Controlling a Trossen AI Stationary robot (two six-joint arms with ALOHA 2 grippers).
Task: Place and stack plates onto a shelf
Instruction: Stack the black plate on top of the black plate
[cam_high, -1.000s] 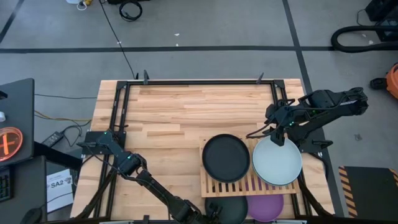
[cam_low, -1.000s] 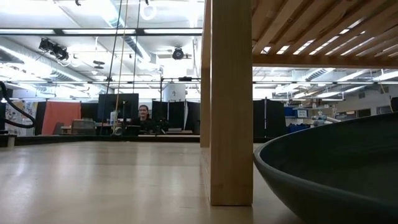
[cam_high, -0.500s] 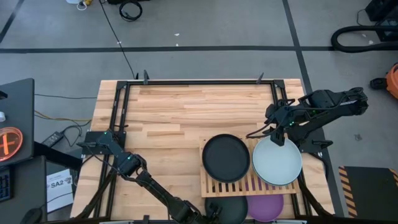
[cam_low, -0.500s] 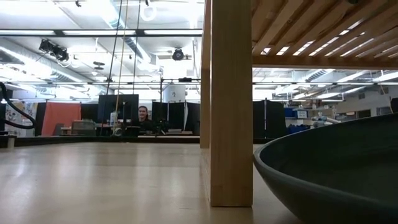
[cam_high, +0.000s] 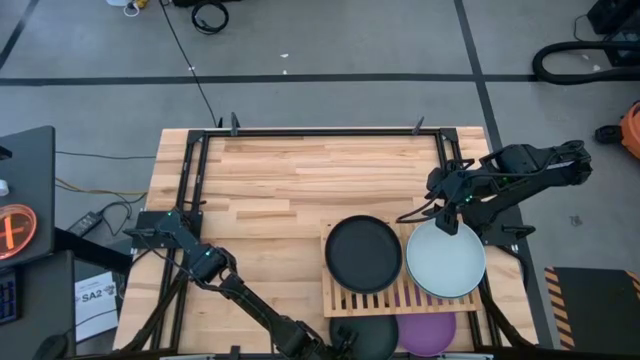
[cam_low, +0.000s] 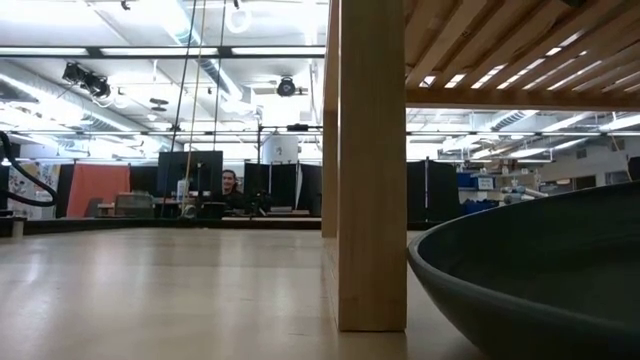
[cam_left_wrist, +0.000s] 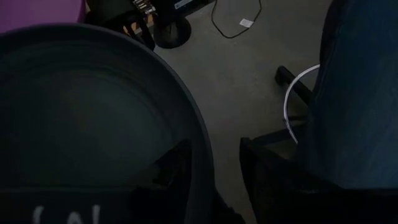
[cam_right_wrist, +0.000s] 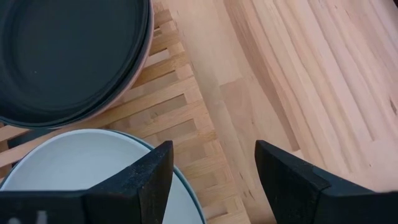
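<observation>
Wooden slatted shelf (cam_high: 385, 292) below released right gripper (cam_right_wrist: 211, 177) carries two stacks; left gripper (cam_left_wrist: 214, 180) straddles rim of dark teal plate (cam_high: 365, 335), unshelved beside purple plate (cam_high: 428, 332).

The shelf (cam_high: 400, 270) sits on the counter (cam_high: 290, 180) toward its near right corner. Two plate stacks rest side by side on the slats: one (cam_high: 363, 253) on the shelf's left half, another (cam_high: 446, 259) on its right half. Nearer than the shelf, at the counter's near edge, lie two more plates: one (cam_high: 368, 335) on the left (it overhangs the edge) and one (cam_high: 428, 332) just right of it. The left gripper (cam_left_wrist: 214, 177) straddles the overhanging plate's rim; the right gripper (cam_high: 443, 217) is above the right stack's far edge.
</observation>
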